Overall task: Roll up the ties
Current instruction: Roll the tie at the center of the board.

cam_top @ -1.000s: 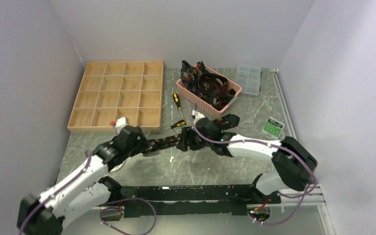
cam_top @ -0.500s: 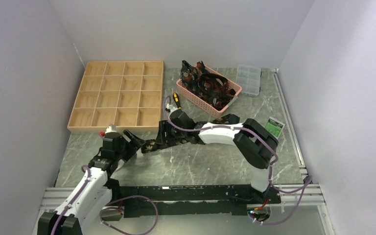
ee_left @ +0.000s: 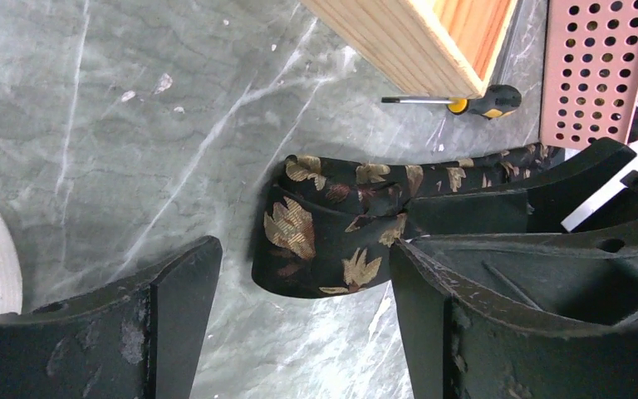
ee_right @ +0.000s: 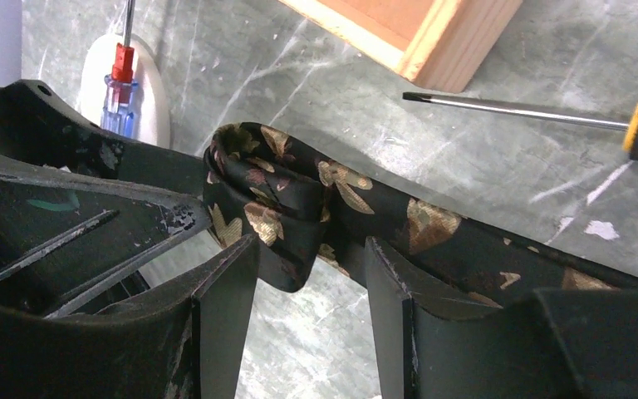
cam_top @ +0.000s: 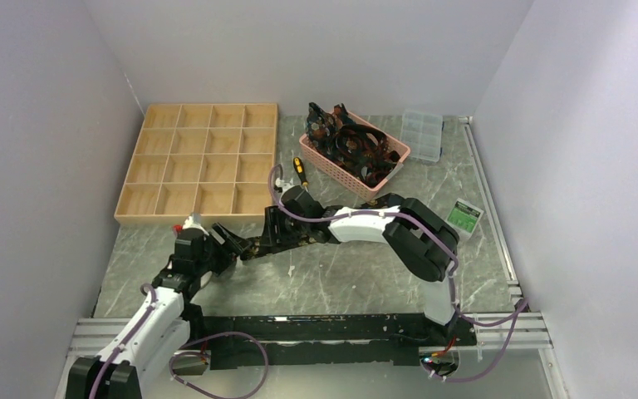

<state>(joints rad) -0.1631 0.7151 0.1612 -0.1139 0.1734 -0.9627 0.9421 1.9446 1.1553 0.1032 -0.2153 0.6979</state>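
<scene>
A sixteen-cell wooden tray [cam_top: 191, 218] sits left on the grey marble tabletop [cam_top: 341, 274]. The left gripper [ee_left: 302, 253] stands wide apart around one silky black, gold-leafed tie [ee_left: 332, 199], its end rolled. The right gripper [ee_right: 311, 245] flanks that roll closely; whether it clamps I cannot tell. One perforated pink basket [cam_top: 336, 173] holds tangled ties [cam_top: 353, 145]; pale walls surround.

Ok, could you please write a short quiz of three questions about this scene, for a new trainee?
1. True or false: the rolled end of the black necktie with tan-gold leaves lies inside the wooden compartment tray.
2. What lies between that tray and the pink perforated basket? A) yellow-and-black screwdriver B) scissors C) pen
3. Is the left gripper open or shut?
Key: 1 false, it lies outside the tray; 2 A; 3 open, around the rolled end.
</scene>
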